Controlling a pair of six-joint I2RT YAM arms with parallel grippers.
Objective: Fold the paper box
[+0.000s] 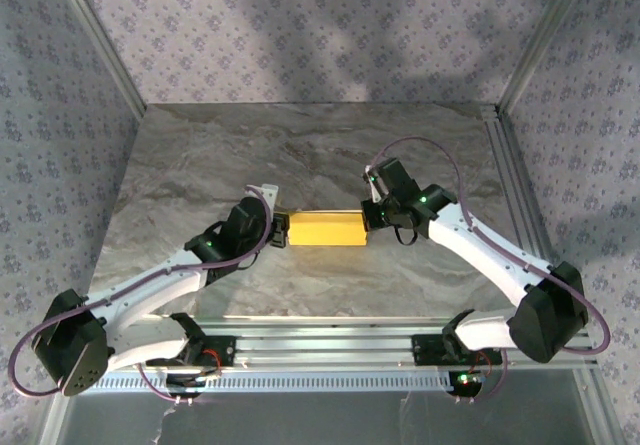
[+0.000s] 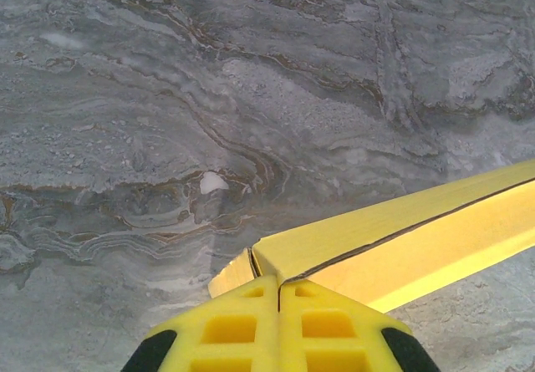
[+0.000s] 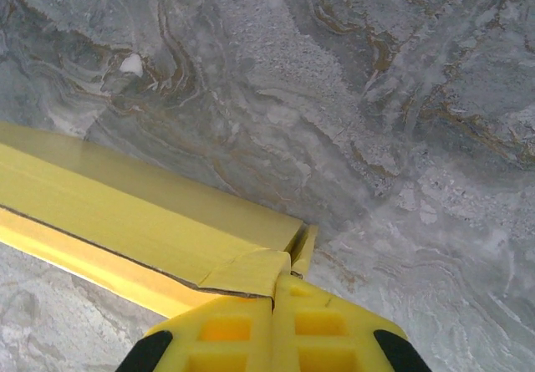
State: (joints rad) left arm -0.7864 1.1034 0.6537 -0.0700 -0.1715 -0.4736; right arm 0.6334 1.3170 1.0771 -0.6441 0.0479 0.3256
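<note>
Your small flat yellow rectangular paper box [image 1: 325,230] is held up folded above the grey marble-patterned tabletop [image 1: 300,145], about mid-table in the overhead view, its long sides running from 9 o'clock to 3 o'clock. You have the left arm's two-finger gripper [image 1: 277,231] at the box's 9 o'clock end and the right arm's two-finger gripper [image 1: 370,215] at its 3 o'clock end, so the box sits between the two. Both claws are fully closed: in each wrist view the yellow ribbed fingers [image 2: 242,326] meet along a single seam with no gap. From the left wrist camera the box runs away from the fingertips toward 2 o'clock, and a small yellow tab [image 2: 230,276] pokes out at 10 o'clock of the tips. From the right wrist camera the box runs off toward 10 o'clock, and a loose end flap [image 3: 247,272] rests on the fingertips. The tips touch the box ends and hold it up off the table.
</note>
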